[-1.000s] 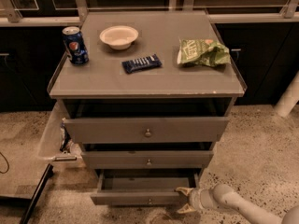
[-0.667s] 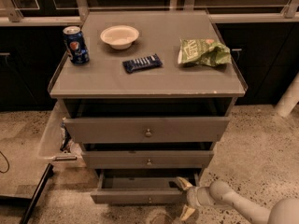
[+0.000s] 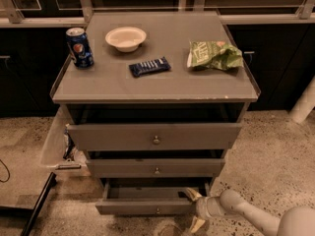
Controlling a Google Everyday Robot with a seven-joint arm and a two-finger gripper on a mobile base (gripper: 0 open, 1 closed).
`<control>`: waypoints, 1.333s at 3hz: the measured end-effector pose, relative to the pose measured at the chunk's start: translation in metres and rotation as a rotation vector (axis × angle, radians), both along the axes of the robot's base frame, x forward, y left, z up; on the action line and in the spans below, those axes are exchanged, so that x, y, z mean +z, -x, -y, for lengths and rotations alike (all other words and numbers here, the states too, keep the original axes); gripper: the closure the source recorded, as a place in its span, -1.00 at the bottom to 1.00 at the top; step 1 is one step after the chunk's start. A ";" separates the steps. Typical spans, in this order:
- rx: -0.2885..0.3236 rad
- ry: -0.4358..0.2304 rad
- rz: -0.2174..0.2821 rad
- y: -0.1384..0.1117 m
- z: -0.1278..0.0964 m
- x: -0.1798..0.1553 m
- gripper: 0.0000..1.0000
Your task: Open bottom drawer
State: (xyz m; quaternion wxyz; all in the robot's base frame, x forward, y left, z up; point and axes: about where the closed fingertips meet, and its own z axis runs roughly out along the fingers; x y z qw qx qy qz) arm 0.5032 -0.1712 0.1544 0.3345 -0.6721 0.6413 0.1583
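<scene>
Straddling bottom drawer (image 3: pixel 142 207) (ajar): end effector (image 3: pixel 190 210)

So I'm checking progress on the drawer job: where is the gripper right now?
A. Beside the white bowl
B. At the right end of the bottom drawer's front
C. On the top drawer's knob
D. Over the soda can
B: the gripper is low down at the right end of the bottom drawer, which stands partly pulled out below the middle drawer.

The right end of the bottom drawer (image 3: pixel 142 206) is covered by the gripper (image 3: pixel 194 209), down near the floor. The arm (image 3: pixel 256 219) is cut off by the lower right edge. The drawer's interior is swallowed by shadow (nothing inside can be made out); its knob (image 3: pixel 157 211) is barely resolved.
</scene>
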 end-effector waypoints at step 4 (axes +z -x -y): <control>0.008 0.002 0.029 0.029 0.010 0.008 0.76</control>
